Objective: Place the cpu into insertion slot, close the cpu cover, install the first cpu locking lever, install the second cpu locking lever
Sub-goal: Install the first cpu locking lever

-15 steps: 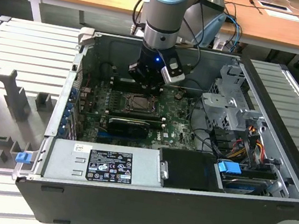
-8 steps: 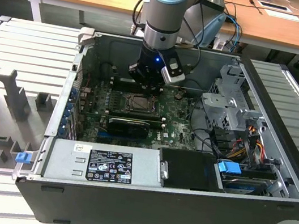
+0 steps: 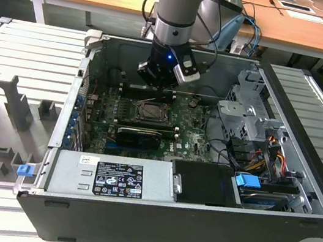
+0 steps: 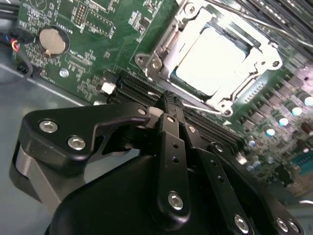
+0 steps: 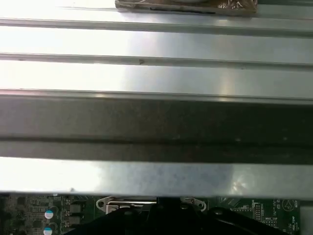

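The cpu (image 4: 210,58) lies flat in the insertion slot (image 3: 149,111), its silver face glaring bright in the second wrist view. The cpu cover (image 4: 161,51) is down over it, its frame ringing the chip. A thin wire locking lever (image 4: 208,109) runs along the socket edge nearest my fingers, and another lever (image 4: 266,23) runs along the opposite edge. My gripper (image 4: 168,98) hangs just above the board beside the socket, shut with nothing between its black fingers (image 4: 172,147). In the exterior view the gripper (image 3: 155,83) is over the socket's far side.
The open computer case (image 3: 152,213) holds a green motherboard (image 4: 83,54) with a coin battery (image 4: 52,41) and dark memory slots (image 4: 134,88). A power supply (image 3: 111,178) and drive cage (image 3: 243,113) flank the board. The case wall (image 5: 156,122) stands close by.
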Robot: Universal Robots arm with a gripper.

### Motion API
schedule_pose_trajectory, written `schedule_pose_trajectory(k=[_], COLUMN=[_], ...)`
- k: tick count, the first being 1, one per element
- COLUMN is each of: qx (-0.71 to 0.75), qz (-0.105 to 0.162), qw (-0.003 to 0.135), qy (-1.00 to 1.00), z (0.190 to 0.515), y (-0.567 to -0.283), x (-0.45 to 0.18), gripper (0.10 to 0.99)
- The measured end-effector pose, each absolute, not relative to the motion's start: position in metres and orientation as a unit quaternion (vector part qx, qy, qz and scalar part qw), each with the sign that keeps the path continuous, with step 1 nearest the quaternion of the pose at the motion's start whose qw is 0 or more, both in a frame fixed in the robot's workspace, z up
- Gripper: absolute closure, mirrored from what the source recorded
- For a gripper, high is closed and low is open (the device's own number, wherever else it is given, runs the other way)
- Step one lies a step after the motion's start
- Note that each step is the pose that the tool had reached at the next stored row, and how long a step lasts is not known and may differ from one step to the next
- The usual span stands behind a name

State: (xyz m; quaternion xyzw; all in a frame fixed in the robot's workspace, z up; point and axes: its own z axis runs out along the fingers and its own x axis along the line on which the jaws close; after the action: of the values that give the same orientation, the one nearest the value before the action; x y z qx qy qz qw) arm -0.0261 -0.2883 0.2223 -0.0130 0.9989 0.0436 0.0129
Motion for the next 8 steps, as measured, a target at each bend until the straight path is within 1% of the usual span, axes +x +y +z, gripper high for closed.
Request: schedule_pose_trajectory(k=[8], qx=[-0.016], qz=[0.045], qw=[0.013], qy=[0.999], z=[0.2230], y=[-0.2836], x=[-0.0272], gripper=[0.980])
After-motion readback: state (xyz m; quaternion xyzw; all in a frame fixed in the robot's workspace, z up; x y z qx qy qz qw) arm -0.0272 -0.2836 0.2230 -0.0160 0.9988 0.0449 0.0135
